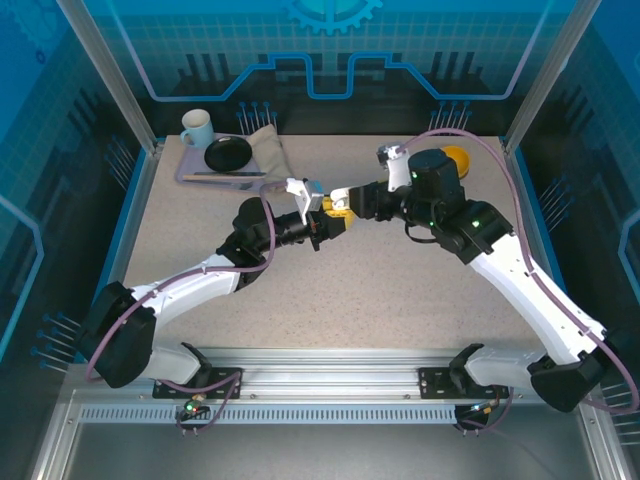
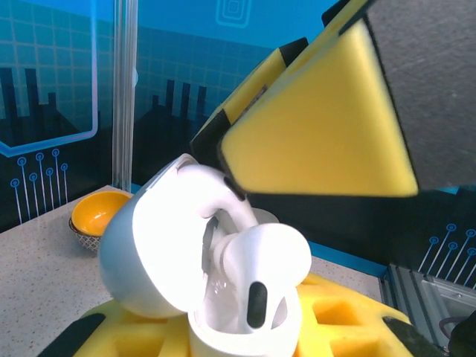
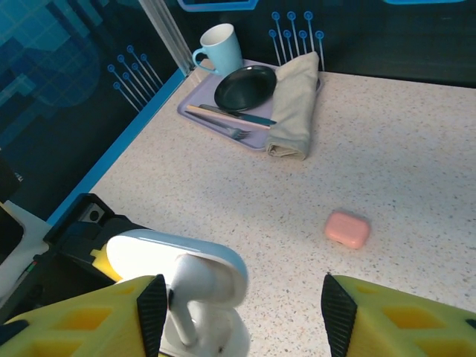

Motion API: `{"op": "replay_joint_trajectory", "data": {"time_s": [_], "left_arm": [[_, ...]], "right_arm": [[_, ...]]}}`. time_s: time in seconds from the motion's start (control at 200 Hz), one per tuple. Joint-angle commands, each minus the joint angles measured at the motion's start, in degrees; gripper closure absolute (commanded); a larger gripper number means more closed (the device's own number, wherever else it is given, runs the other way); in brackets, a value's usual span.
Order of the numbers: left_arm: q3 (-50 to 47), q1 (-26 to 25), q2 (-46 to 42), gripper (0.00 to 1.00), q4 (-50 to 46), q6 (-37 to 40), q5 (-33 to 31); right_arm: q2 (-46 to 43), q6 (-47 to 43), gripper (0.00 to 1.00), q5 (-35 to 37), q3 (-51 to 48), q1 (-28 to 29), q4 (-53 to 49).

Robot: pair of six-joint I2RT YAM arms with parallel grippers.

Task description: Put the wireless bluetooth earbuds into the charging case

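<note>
Over the middle of the speckled tabletop the two arms meet nose to nose. The left hand is closed tight on the base of a white charging case, which sits between its yellow pads with the lid swung open and back to the left in the left wrist view. A white earbud stands in the open case, its rounded head up and its lower part down inside one well; it seems to lean a little, though from this close angle I cannot tell whether it is fully seated. The right hand hovers just above the case with its jaws standing well apart and nothing gripped between them. One of its yellow fingers hangs directly over the earbud in the left wrist view, and whether it touches the bud is not clear. From the right wrist, the open lid and the bud's stem show close beside that hand's left finger. A salmon-pink case lies closed on the tabletop, apart from the hands. At the far left corner a lavender tray carries a pale blue mug, a black plate, a folded beige napkin and cutlery. An orange bowl sits near the far right edge.
</note>
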Motion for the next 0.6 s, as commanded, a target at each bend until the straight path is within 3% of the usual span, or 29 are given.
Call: {"op": "replay_joint_trajectory", "data": {"time_s": [0.0,0.59], "left_arm": [[1.9,0.1,-0.1,1.00,1.7,0.5,1.4],[1.7,0.1,-0.2,1.00,1.6,0.3,1.4]], "right_arm": [[-1.9,0.4,0.40,-0.7,-0.6,-1.1,-0.9],[-0.2,3.3,0.41,-5.3,1.8,-0.8,-0.3]]}}
